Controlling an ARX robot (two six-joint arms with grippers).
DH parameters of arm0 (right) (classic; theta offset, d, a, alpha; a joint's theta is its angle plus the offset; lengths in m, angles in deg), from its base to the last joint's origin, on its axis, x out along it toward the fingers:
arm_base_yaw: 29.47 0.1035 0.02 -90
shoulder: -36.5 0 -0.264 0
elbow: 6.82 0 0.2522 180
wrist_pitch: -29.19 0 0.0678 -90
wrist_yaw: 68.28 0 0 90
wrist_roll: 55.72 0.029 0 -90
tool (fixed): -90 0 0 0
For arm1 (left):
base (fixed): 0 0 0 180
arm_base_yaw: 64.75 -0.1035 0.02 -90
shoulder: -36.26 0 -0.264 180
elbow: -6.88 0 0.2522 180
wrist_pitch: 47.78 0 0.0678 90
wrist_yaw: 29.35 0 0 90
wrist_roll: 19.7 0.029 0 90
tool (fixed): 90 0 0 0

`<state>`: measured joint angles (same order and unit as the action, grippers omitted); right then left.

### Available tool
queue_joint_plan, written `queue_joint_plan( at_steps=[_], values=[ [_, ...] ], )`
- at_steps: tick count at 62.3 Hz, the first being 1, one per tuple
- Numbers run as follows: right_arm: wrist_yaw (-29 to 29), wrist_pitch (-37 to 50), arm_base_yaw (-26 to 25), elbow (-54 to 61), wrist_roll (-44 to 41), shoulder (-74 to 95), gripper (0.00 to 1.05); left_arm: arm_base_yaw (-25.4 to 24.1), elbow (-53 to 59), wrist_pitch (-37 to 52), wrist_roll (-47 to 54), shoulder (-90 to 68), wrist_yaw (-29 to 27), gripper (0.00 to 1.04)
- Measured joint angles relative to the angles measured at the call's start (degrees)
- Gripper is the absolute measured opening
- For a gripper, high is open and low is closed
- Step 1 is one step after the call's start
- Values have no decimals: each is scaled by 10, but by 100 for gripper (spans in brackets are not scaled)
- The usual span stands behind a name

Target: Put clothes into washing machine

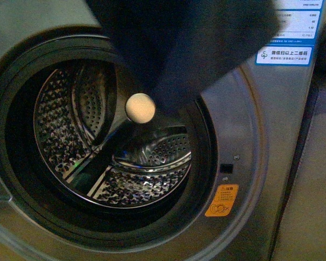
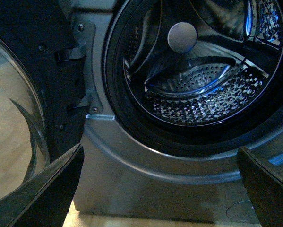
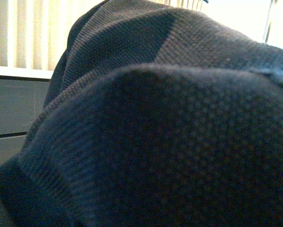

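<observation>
The door (image 2: 18, 118) stands swung open left of the porthole (image 1: 16, 174), clear of the opening. The left fingers (image 2: 42, 189) are spread wide and hold nothing, pointing at the porthole's lower rim. Inside the porthole the steel drum (image 1: 70, 125) looks bare. The clothes (image 1: 195, 38) hang across the porthole's top and upper right, not yet inside. The fabric blankets the right wrist view, so I cannot tell how the right fingers are set. That is the main risk. If let go from here, the garment could catch on the porthole's rim, or slide down the front of the washing machine (image 1: 271, 141), past the orange sticker (image 1: 221, 200) to the porthole's lower right.
</observation>
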<state>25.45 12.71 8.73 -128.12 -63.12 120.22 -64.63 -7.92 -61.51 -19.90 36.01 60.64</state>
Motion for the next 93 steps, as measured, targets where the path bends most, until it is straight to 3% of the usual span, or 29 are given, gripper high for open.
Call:
queue_joint_plan(
  at_steps=[44,55,64,72,80,93],
  values=[
    [-3,0,-1,0,-3,0,13,0,0,0,0,0,0,98],
    [-2,0,-1,0,-3,0,13,-74,-13,108,-82,-36,162,98],
    [-3,0,-1,0,-3,0,13,-137,-94,167,-119,-124,279,98],
    [-3,0,-1,0,-3,0,13,-146,-183,243,-113,-208,311,98],
    [-3,0,-1,0,-3,0,13,-112,-285,261,-101,-294,311,98],
    [-3,0,-1,0,-3,0,13,28,-428,238,-93,-381,322,98]
  ],
)
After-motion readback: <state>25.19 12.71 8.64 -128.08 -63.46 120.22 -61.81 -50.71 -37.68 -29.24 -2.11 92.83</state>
